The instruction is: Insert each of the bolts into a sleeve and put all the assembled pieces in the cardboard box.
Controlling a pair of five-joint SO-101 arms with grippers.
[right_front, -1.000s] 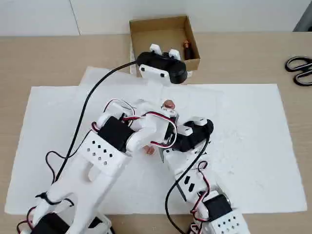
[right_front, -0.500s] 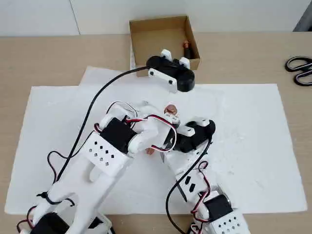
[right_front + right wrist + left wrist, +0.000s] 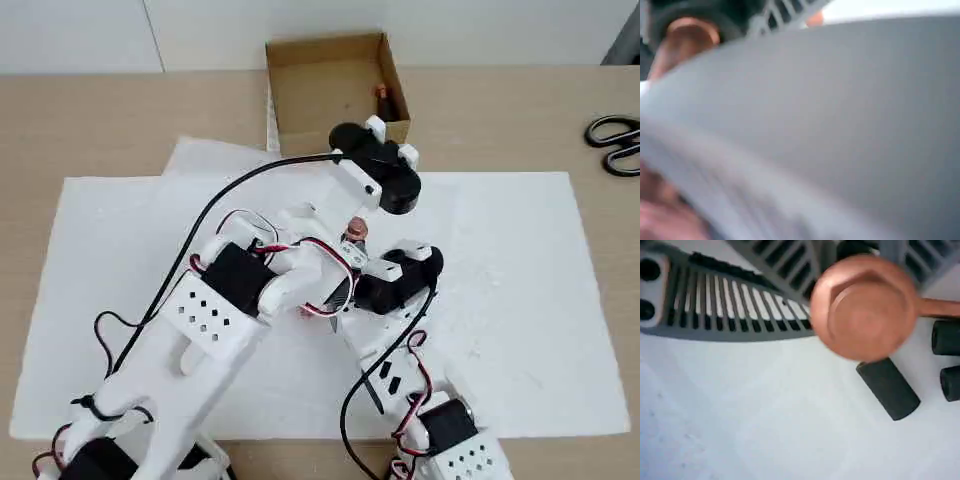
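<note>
A copper-coloured bolt (image 3: 865, 307), matt black sleeves (image 3: 887, 388), a white sheet (image 3: 520, 300). The cardboard box (image 3: 330, 75) is plain brown, the tabletop (image 3: 100, 120) pale wood-grain, the arms (image 3: 200, 340) white with black motors.

The copper bolt head (image 3: 865, 307) is a soft blur and hides where the ribbed fingers (image 3: 715, 305) end. They also run off the frame, and whose they are I cannot tell. Just beyond those fingers, two black sleeves (image 3: 946, 337) are cut by the edge. In the right wrist view a blurred grey surface (image 3: 840, 125) sits too close to name. The scissors (image 3: 612, 146) on the desk (image 3: 100, 120) are cropped.
</note>
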